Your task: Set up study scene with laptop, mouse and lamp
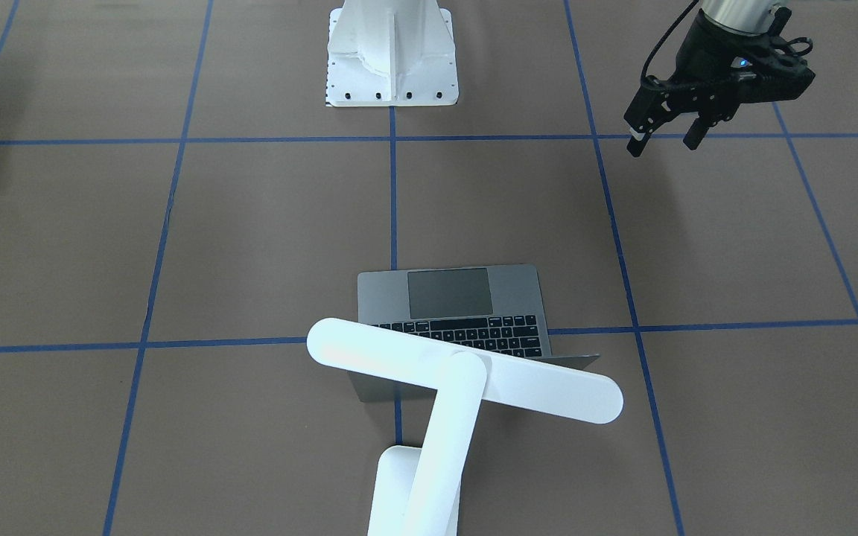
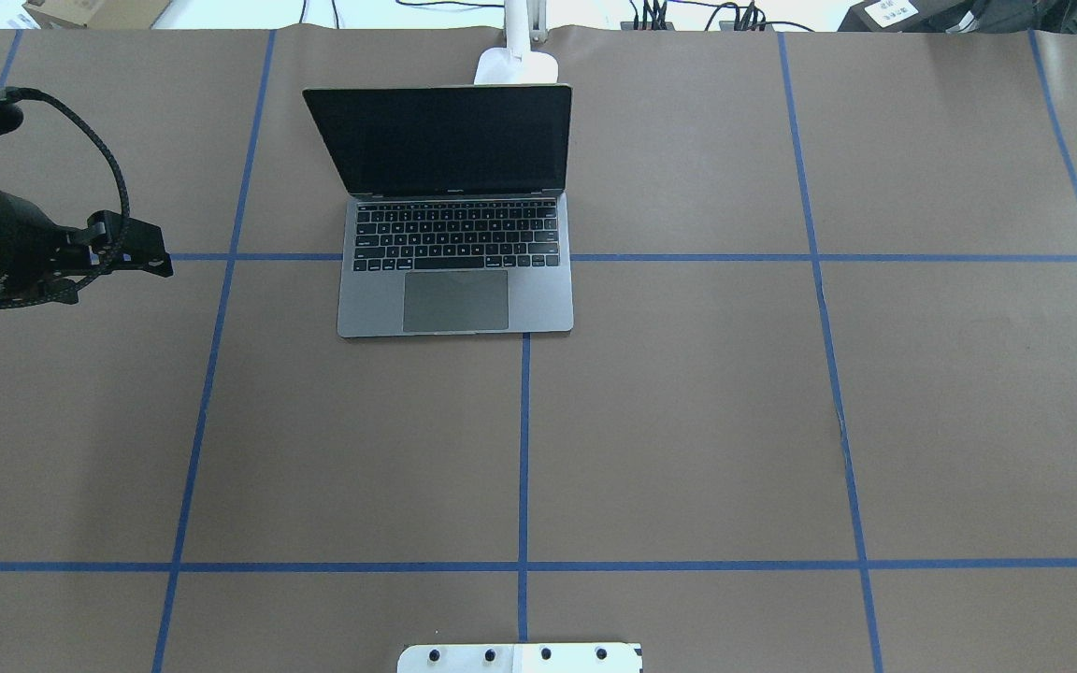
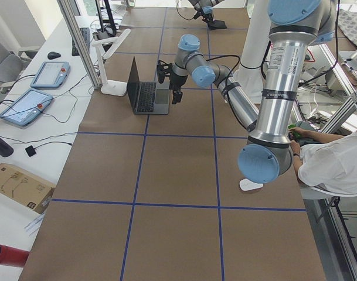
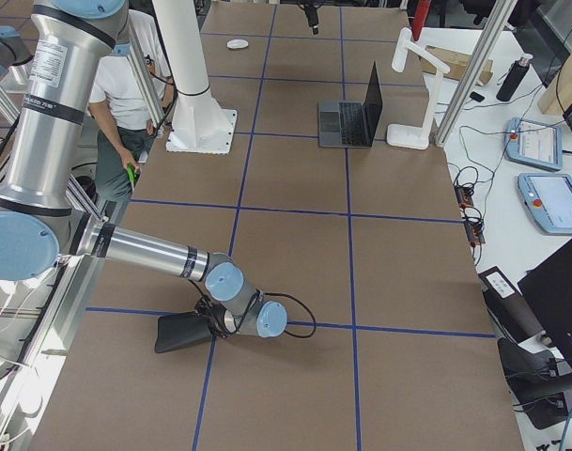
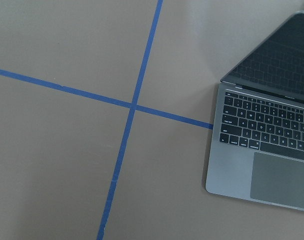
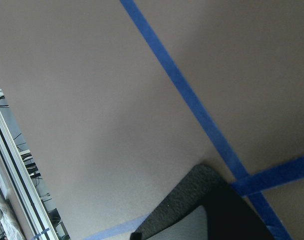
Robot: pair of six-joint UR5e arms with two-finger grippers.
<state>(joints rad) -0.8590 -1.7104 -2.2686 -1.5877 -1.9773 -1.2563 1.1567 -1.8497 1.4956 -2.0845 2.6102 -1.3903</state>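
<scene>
lamp behind laptop | left gripper spread, well off laptop | right gripper: cannot tell

Two robot arms of brushed silver tubing, the left arm and the right arm, wear fat light-blue caps at every joint. A braided black cable loops to the left gripper, a black two-fingered claw with a small blue light. Black bolts line the foot of the white pedestal.
</scene>
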